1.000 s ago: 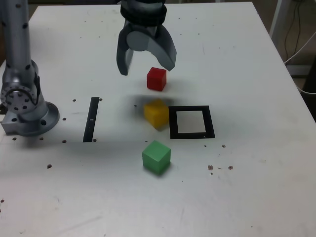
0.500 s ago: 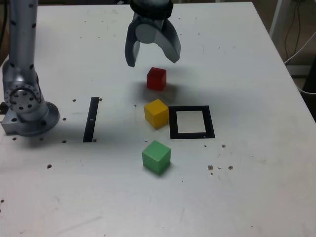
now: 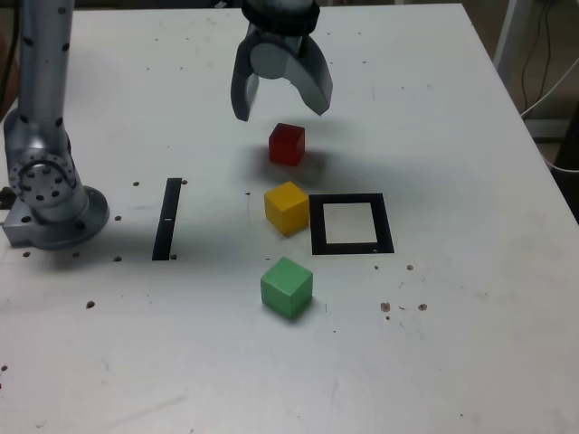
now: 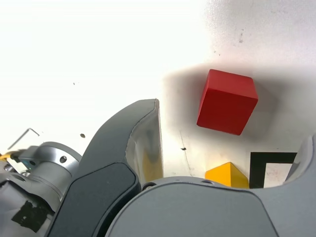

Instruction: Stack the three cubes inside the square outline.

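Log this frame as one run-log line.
gripper: open, empty, above red cube | yellow cube: beside square outline, outside | green cube: on table, apart | stack: none | outline: empty

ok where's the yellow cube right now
In the exterior view the yellow cube sits against the square outline's left edge, between red cube and green cube.

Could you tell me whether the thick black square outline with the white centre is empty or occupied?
Empty: the thick black square outline shows a bare white centre, and the yellow cube sits just outside its edge.
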Robot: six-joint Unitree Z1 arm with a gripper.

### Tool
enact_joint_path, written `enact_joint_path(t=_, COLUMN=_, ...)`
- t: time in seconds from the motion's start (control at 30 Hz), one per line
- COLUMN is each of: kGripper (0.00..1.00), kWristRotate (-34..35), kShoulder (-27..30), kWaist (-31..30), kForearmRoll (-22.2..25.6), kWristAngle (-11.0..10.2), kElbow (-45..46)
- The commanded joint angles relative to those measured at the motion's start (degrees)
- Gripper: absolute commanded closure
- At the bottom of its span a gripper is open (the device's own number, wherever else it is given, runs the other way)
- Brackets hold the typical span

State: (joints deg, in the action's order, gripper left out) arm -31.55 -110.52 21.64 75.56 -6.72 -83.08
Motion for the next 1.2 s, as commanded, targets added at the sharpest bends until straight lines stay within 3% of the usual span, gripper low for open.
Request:
enact_joint_path(t=0.0, kGripper=0.01, kWristRotate=-2.02, kShoulder=-0.28, kWaist=0.07, kForearmRoll=-0.36, kWristAngle=-0.29, kElbow=0.13)
enact_joint_path(t=0.3, kGripper=0.01, kWristRotate=-9.17, kShoulder=-0.22, kWaist=0.07, kForearmRoll=-1.96, kWristAngle=-0.36, kElbow=0.00)
enact_joint_path(t=0.6, kGripper=0.01, kWristRotate=-9.41, kShoulder=-0.67, kWaist=0.06, kForearmRoll=-2.98, kWristAngle=-0.43, kElbow=1.18)
enact_joint_path(t=1.17, kGripper=0.03, kWristRotate=-9.17, kShoulder=-5.22, kWaist=-0.22, kForearmRoll=-9.84, kWristAngle=0.10, kElbow=5.56)
